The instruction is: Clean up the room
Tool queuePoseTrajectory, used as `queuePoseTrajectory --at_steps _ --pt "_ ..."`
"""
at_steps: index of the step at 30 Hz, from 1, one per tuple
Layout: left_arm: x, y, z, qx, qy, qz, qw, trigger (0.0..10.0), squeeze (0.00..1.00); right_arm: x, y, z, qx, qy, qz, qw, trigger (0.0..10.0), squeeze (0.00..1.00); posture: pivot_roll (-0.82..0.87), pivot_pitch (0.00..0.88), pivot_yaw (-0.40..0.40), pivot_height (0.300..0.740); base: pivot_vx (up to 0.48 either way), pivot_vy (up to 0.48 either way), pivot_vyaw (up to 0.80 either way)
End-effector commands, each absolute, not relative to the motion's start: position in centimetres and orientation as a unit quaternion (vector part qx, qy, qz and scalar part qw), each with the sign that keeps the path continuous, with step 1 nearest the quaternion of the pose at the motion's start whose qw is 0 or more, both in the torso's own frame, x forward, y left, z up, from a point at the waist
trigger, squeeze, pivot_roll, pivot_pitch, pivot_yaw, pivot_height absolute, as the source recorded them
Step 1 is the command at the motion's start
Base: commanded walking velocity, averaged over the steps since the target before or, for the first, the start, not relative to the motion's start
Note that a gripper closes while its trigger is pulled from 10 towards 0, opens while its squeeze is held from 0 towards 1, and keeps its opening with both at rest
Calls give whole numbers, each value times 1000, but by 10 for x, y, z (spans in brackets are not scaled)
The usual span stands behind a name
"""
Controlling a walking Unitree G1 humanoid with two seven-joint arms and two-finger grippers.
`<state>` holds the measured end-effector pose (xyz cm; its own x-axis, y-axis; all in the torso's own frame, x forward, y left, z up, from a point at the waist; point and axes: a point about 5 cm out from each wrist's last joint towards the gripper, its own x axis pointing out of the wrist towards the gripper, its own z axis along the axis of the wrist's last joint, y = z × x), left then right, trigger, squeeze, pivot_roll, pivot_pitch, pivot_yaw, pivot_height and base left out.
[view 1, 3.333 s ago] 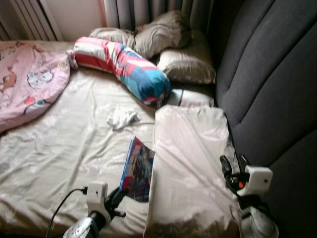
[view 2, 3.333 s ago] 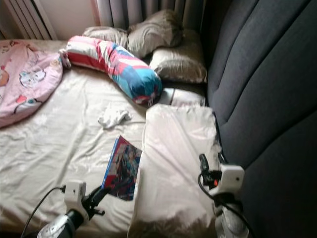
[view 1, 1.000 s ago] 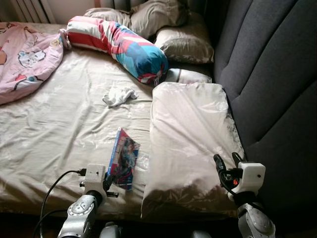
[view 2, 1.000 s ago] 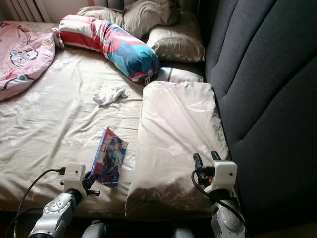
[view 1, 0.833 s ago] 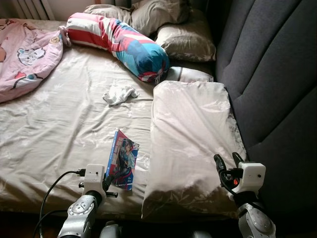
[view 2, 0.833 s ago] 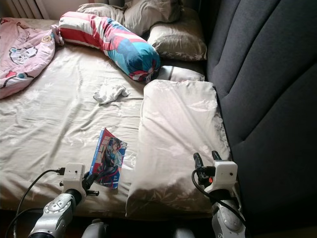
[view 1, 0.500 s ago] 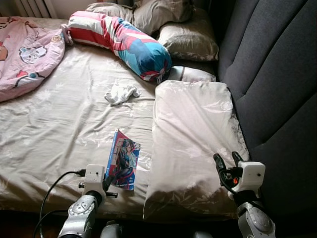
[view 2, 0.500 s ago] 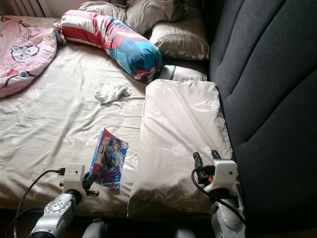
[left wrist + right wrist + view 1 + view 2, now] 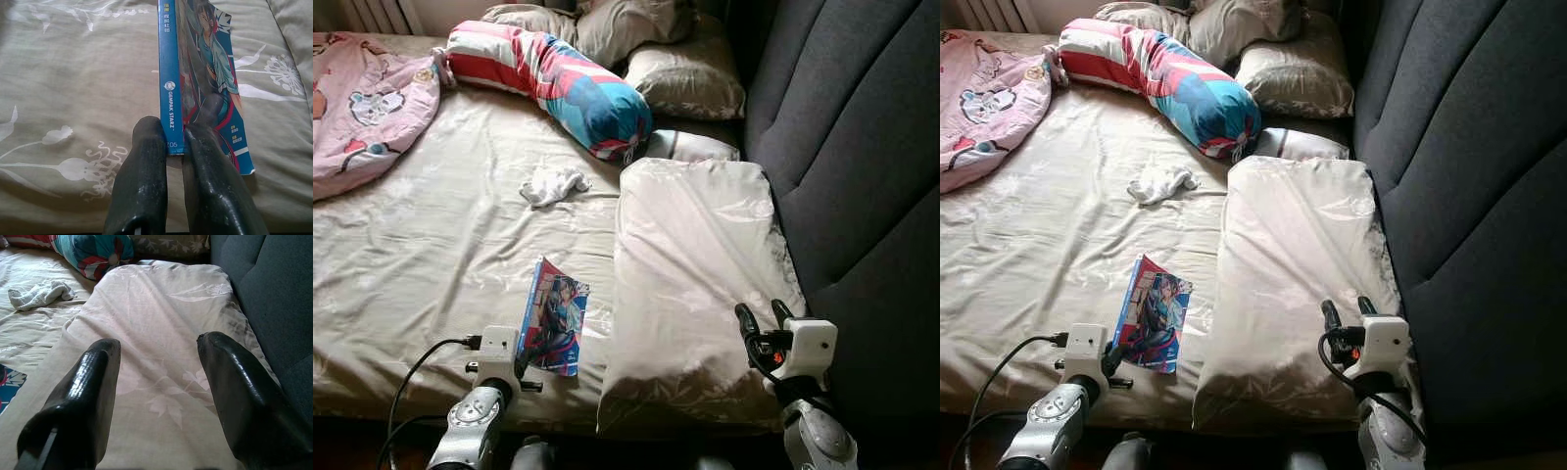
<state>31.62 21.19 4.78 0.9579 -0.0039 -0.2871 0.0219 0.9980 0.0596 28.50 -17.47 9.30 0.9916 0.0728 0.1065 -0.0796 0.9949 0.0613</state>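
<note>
Bed: we stand at the near edge of a bed [image 9: 431, 255] under a beige flowered sheet, a dark padded headboard [image 9: 862, 147] along its right side.
Book: a blue-spined comic book [image 9: 556, 317] lies near the bed's near edge, just left of the long pillow, its spine edge raised off the sheet.
Left pincer: our left pincer [image 9: 168, 149] is narrowed on the near end of the book's spine, one finger on each side of it.
Right pincer: our right pincer [image 9: 159, 362] is spread wide, holding nothing, over the near end of the long beige pillow [image 9: 690, 274].
Other clutter: a crumpled white cloth [image 9: 553, 184] mid-bed; a striped red, white and blue bolster [image 9: 558, 88] at the far side; grey pillows [image 9: 675, 78] beyond it; a pink cartoon quilt [image 9: 362, 113] far left.
Step in hand: we judge the book is being picked up, the first of the clutter.
Next move: we judge it calls for lifting the book clear of the sheet and keeping the hold firm, as only one end is pinched and it may swing or slip.
</note>
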Motion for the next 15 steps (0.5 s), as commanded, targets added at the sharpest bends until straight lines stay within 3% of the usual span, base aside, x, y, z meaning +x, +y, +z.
queuePoseTrajectory --at_steps 1,15 --pt "313 212 42 41 155 -7 987 10000 341 282 -176 91 37 -46 35 998 10000 0 -97 312 -73 635 0 0 0" --pt "314 216 45 50 150 12 987 10000 384 283 -176 91 38 -47 34 998 10000 0 -95 313 -72 635 0 0 0"
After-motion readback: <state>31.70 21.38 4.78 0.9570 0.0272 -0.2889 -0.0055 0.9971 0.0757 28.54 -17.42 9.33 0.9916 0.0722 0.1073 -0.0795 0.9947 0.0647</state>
